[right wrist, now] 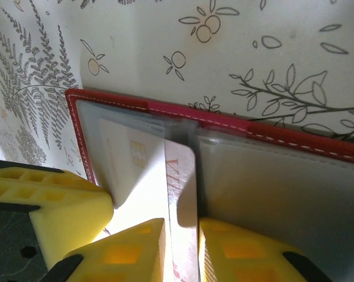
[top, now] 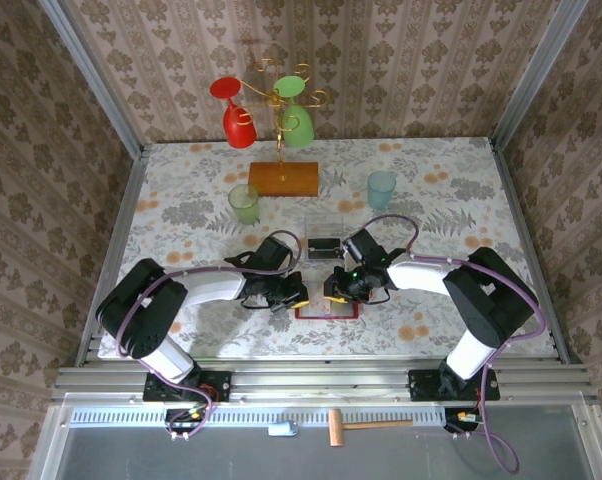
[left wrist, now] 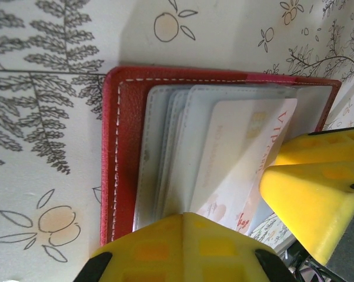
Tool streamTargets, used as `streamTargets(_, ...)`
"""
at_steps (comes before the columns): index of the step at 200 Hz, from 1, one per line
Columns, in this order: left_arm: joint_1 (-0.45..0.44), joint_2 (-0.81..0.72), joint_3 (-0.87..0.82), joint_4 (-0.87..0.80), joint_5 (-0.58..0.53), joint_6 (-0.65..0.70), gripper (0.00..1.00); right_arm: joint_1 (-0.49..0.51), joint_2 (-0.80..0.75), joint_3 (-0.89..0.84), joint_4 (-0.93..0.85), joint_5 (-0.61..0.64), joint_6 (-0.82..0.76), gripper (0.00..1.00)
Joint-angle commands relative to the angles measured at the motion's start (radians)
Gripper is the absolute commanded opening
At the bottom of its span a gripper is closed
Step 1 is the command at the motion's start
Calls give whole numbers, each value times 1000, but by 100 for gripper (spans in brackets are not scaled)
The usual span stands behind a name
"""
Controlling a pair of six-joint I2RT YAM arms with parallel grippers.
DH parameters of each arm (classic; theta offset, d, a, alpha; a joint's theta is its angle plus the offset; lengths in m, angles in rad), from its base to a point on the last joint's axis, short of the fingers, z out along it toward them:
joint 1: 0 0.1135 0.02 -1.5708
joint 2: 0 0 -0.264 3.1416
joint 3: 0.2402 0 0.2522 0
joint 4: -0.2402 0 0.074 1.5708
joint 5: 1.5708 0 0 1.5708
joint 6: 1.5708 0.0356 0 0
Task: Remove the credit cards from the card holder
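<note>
Credit cards, thin pale plastic rectangles, sit in the clear-grey sleeves of the small red stitched folding card holder. It lies open and flat on the floral-print table, toward the table's 6 o'clock edge, between the two arms.

At the holder's 10 o'clock in the top view, the left gripper bears down on the sleeves with a yellow tip. Its jaws are together. If that press is too light or off the sleeves, I judge the holder could ride up or slide along with the card.

At about 1 o'clock, the right gripper is closing on one white card lettered VIP, its yellow fingers on either side of the card's edge. The pinch would take only a narrow strip, so the card may slip free or flex. Sleeve film could also be caught in the grip and dragged.

The holder's cover carries white stitching and the sleeves fan out in layers. The VIP card, with a gold chip patch, lies tilted across them and seems partly out.
</note>
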Motion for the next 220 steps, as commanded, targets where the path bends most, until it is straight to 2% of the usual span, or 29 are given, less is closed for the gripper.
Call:
streamTargets(1,-1,22,15,-44,-18,25,4,-5,20,-17,32,-40,20,19)
streamTargets(93,-2,16,19,-62,-25,30,3,-15,-13,-20,-2,-16,8,11)
streamTargets(220,-3,-8,16,-75,-37,30,3,-64,-81,-36,-123,17,-67,10)
